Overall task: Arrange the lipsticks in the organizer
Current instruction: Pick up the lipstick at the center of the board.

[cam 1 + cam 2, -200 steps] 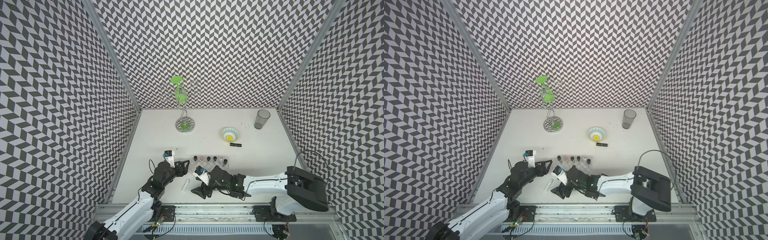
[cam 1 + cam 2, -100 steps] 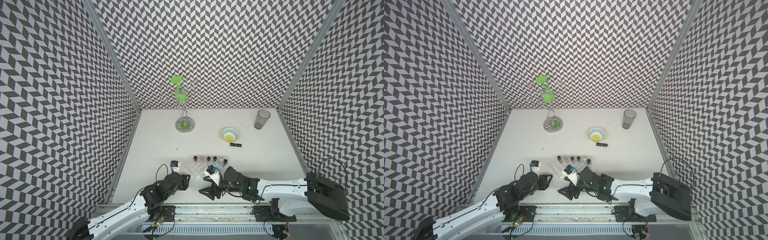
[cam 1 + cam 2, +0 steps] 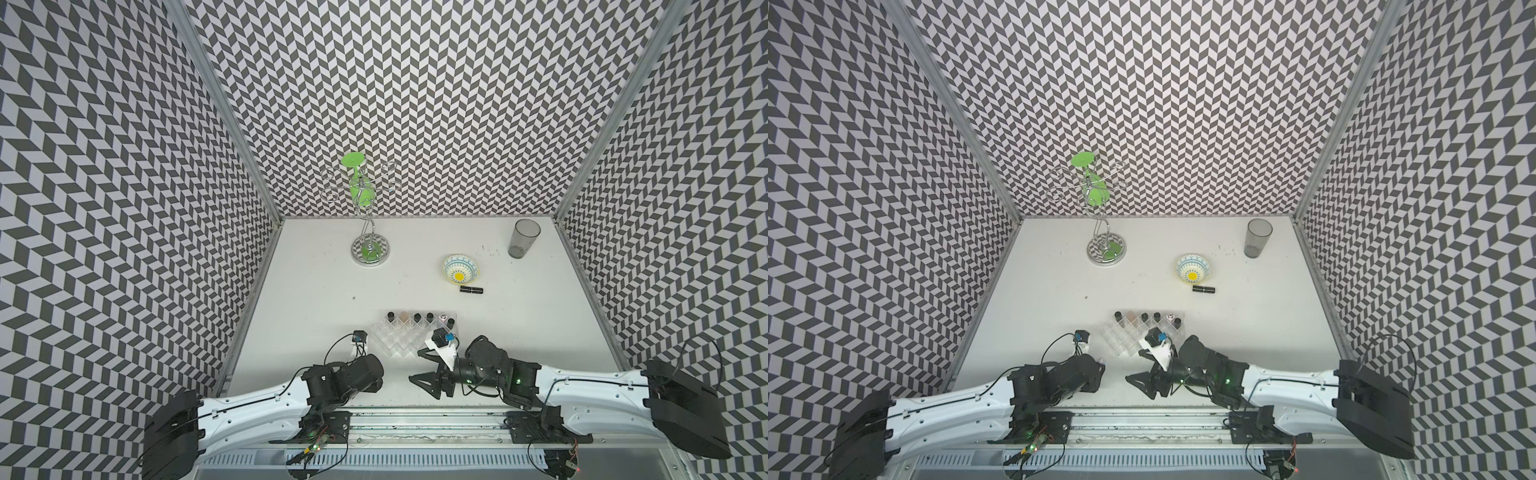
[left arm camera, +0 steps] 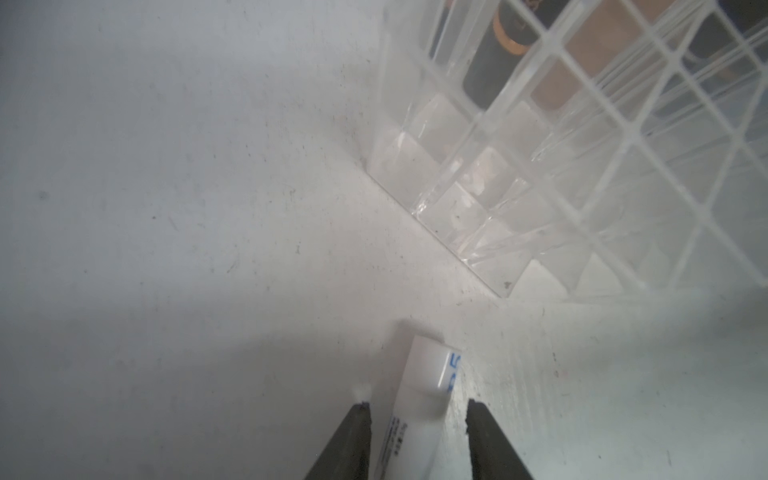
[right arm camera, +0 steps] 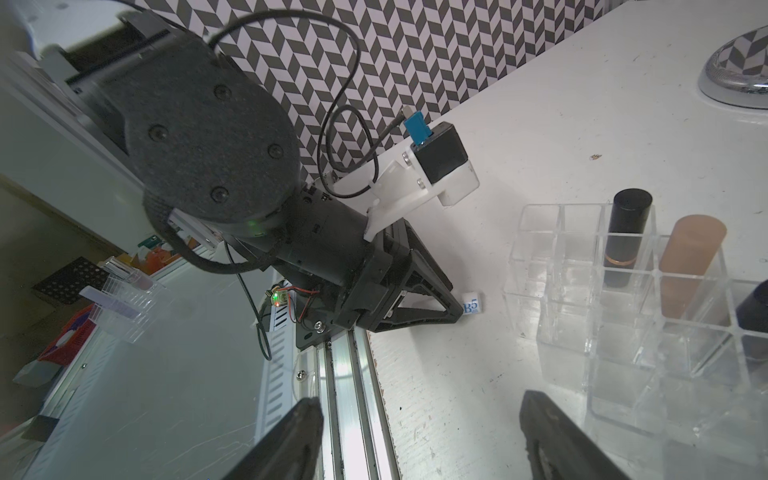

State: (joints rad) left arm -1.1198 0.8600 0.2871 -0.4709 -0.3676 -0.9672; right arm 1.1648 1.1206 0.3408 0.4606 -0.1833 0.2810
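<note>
A white lipstick (image 4: 424,399) with blue print lies on the table in front of the organizer's left end. My left gripper (image 4: 417,409) straddles it, jaws narrow, with a slim gap on each side. The right wrist view shows this gripper (image 5: 456,302) low on the table with the tube's end (image 5: 471,305) poking out. The clear organizer (image 3: 395,349) holds several upright lipsticks in its back row, among them a black one (image 5: 627,237) and a beige one (image 5: 685,266). My right gripper (image 3: 415,366) is wide open and empty, just right of the left one. A black lipstick (image 3: 471,289) lies by the bowl.
A patterned bowl (image 3: 460,269) and a grey tumbler (image 3: 523,239) stand at the back right. A wire stand (image 3: 370,249) with a green glass is at the back left. The table's front edge and metal rail (image 5: 345,395) run under my right gripper.
My left arm dropped low toward the front edge and its jaws narrowed round the white lipstick. My right gripper drew back to the right, away from that tube.
</note>
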